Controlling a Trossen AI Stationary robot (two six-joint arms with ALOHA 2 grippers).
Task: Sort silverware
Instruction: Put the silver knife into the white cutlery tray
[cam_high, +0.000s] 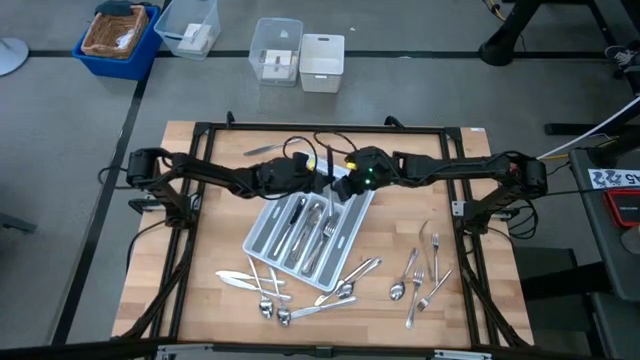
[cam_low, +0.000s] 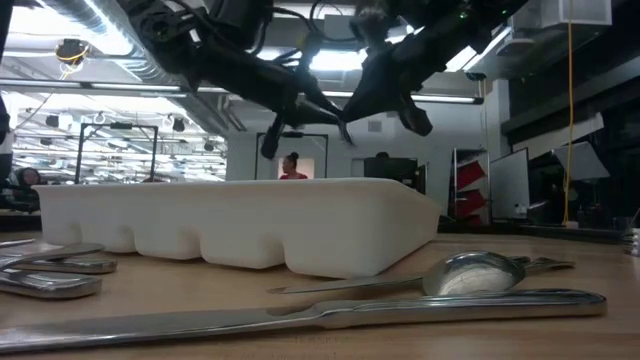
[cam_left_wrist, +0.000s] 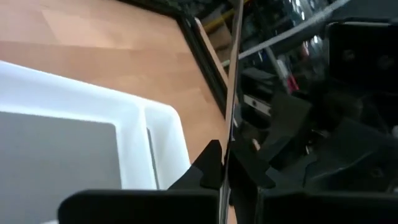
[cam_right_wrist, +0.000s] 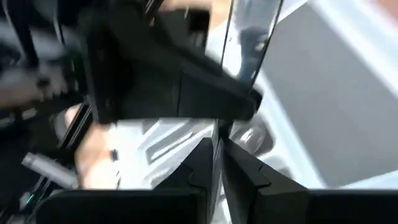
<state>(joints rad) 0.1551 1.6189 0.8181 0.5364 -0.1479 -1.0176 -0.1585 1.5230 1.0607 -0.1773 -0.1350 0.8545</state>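
grey tray (cam_high: 262, 240), blue bin (cam_high: 92, 58), perhaps basket (cam_high: 112, 32)

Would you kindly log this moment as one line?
left gripper: shut on knife | right gripper: shut on same knife | above tray

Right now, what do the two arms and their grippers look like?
Both arms are dark, slim and jointed, with black cables along them. The right arm shows a small green light by its wrist. The left gripper and right gripper have flat black angular fingers.
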